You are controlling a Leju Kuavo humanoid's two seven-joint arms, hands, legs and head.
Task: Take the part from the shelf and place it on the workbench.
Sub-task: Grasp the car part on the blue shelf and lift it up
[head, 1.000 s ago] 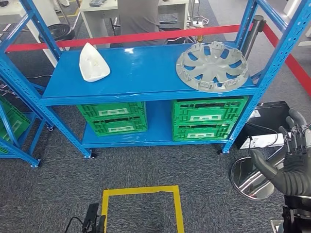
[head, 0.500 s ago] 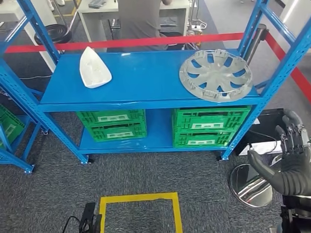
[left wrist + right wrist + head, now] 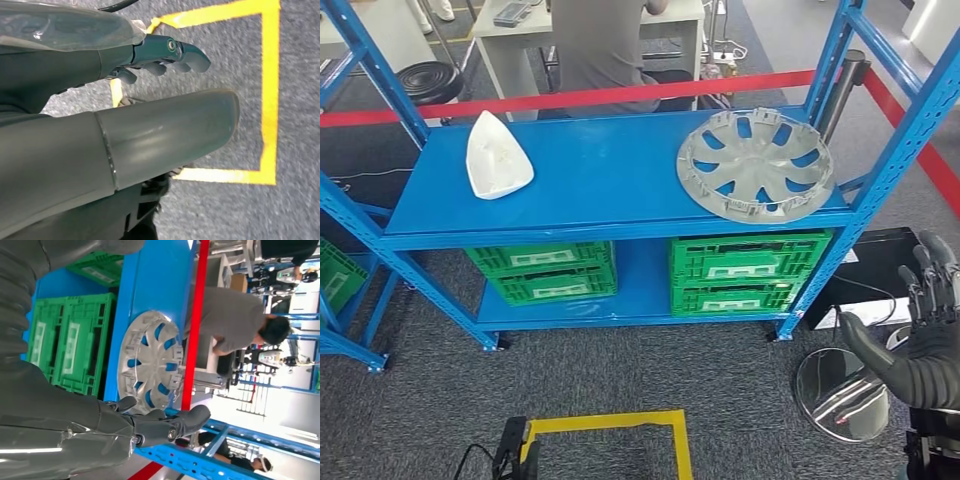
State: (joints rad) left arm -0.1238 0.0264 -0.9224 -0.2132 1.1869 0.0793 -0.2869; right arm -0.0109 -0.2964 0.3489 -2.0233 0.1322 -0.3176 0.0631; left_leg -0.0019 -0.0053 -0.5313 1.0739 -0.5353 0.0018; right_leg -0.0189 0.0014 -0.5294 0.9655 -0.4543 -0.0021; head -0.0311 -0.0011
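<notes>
**Reaching for the wheel cover on the blue shelf**

The part I take to be mine, the grey wheel cover (image 3: 755,164), lies flat at the right end of the blue shelf's (image 3: 607,175) top board, its rim close to the front edge and to the right-hand upright. A white shell-shaped part (image 3: 496,156) sits at the far left end of the same board; green crates (image 3: 746,270) fill the level below.

My right hand (image 3: 920,335) hangs low, in front of and to the right of the shelf, well apart from the cover, fingers spread and holding nothing. My left hand (image 3: 162,55) points at the floor over a yellow taped square (image 3: 270,90), fingers loosely extended and empty.

To do this well, I judge I should raise the right hand clear of the upright, come at the cover's near rim, and grip through a spoke opening so the thin disc does not slide backward.
</notes>
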